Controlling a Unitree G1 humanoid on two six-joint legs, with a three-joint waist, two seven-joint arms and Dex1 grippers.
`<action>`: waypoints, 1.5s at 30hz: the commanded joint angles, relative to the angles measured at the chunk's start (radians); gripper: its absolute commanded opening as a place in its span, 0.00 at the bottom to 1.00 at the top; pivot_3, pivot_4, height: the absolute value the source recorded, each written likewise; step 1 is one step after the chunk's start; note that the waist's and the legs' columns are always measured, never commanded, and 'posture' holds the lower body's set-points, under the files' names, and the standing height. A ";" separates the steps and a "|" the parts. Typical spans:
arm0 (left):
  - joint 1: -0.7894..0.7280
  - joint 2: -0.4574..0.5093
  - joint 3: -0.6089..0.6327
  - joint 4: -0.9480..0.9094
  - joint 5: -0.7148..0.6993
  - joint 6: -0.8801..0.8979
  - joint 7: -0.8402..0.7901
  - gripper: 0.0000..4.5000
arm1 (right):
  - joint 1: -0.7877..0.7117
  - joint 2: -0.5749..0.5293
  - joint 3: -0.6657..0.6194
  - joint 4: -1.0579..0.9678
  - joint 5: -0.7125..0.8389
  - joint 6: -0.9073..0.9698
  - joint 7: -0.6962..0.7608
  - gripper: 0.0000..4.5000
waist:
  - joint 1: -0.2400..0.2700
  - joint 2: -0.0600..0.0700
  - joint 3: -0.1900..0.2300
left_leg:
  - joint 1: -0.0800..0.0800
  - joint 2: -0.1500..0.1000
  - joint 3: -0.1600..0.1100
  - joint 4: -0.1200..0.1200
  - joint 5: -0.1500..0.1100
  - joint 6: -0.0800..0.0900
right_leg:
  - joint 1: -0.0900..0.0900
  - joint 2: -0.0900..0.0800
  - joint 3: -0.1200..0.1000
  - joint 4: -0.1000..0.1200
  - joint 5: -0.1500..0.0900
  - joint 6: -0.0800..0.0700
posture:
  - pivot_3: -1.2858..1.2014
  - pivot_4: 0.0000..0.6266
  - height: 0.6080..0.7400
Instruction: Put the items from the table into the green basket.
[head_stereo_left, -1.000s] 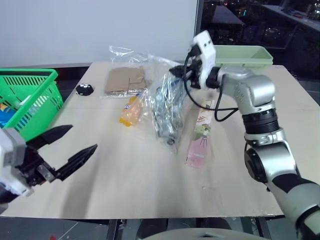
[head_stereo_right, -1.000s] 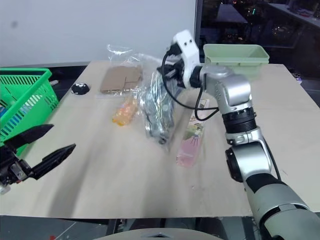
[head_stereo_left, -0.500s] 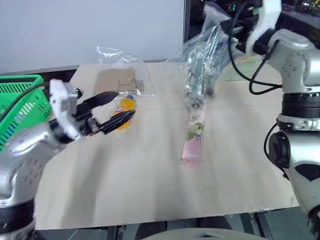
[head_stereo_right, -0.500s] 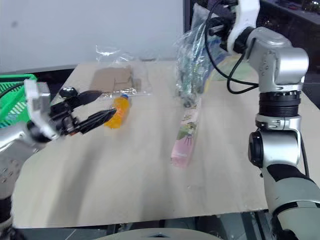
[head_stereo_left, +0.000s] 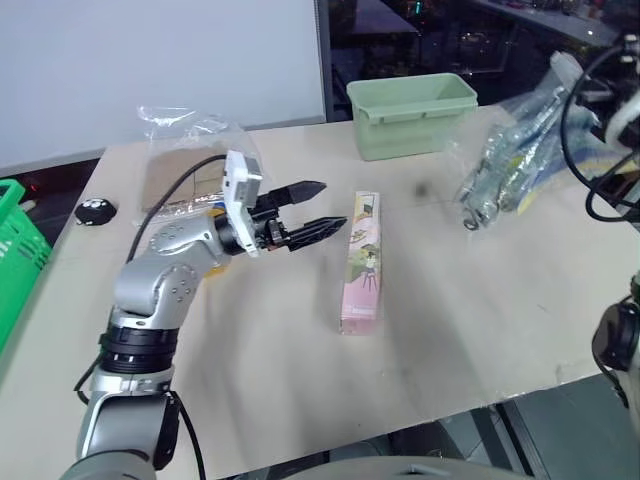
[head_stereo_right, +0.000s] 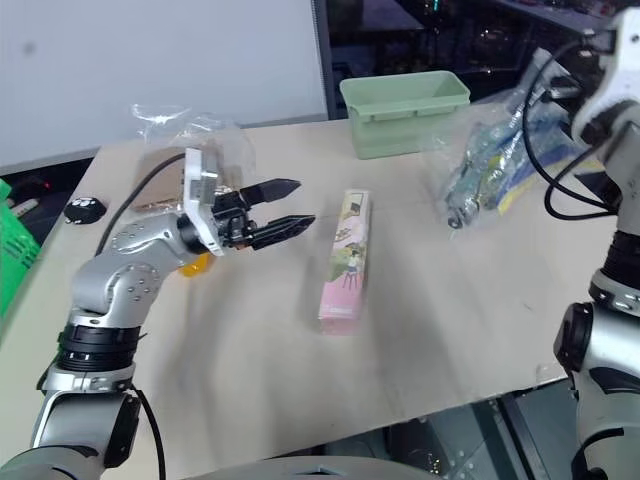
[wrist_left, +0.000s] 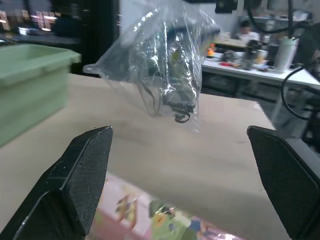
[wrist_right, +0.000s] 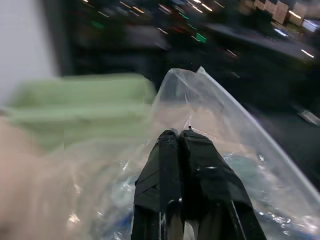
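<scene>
My right gripper (wrist_right: 179, 134) is shut on the top of the clear crinkly bag (head_stereo_left: 505, 170), which hangs above the right side of the table (head_stereo_left: 470, 300). The bag (wrist_left: 165, 65) also appears in the left wrist view. The long pink carton (head_stereo_left: 361, 264) lies flat mid-table. My left gripper (head_stereo_left: 318, 208) is open and level, its tips just left of the carton's far end. Behind my left arm a bit of the orange soda bottle (head_stereo_right: 191, 266) peeks out. The clear bag of cardboard pieces (head_stereo_left: 172, 172) lies at the back left. A corner of the green basket (head_stereo_left: 14, 255) stands at the left edge.
A pale-green solid tub (head_stereo_left: 411, 100) stands at the table's back edge, between carton and hanging bag. A small black object (head_stereo_left: 93, 211) lies at the back left. Beyond the table's right edge is a dark room with desks.
The view has swung to the right. My right gripper carried the crinkly bag up and to the right, away from the other items. My left gripper reached forward to beside the pink carton.
</scene>
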 joint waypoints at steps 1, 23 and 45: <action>-0.046 -0.014 -0.001 0.028 0.039 -0.047 -0.033 1.00 | 0.029 -0.054 -0.039 -0.012 -0.009 -0.074 0.014 0.01 | -0.013 0.001 0.000 | 0.000 0.000 0.000 0.000 0.000 0.000 | 0.000 0.000 0.000 0.000 0.000 0.000 | 0.46 0.00 1.00; 0.120 -0.069 -0.029 -0.170 0.200 0.055 0.208 1.00 | 0.409 -0.150 0.060 -0.265 0.186 -0.317 0.431 0.98 | -0.052 0.002 -0.001 | 0.004 0.000 -0.001 0.001 0.000 0.001 | 0.005 0.000 0.001 0.000 -0.001 0.003 | 0.47 0.00 1.00; 0.135 -0.320 -0.145 -0.328 0.283 0.595 0.724 1.00 | 1.159 -0.057 -0.227 -0.618 0.571 -0.359 0.703 0.98 | -0.017 0.000 -0.004 | 0.008 -0.004 -0.002 0.010 -0.001 0.001 | 0.014 0.002 0.006 0.001 -0.003 0.010 | 0.43 0.00 1.00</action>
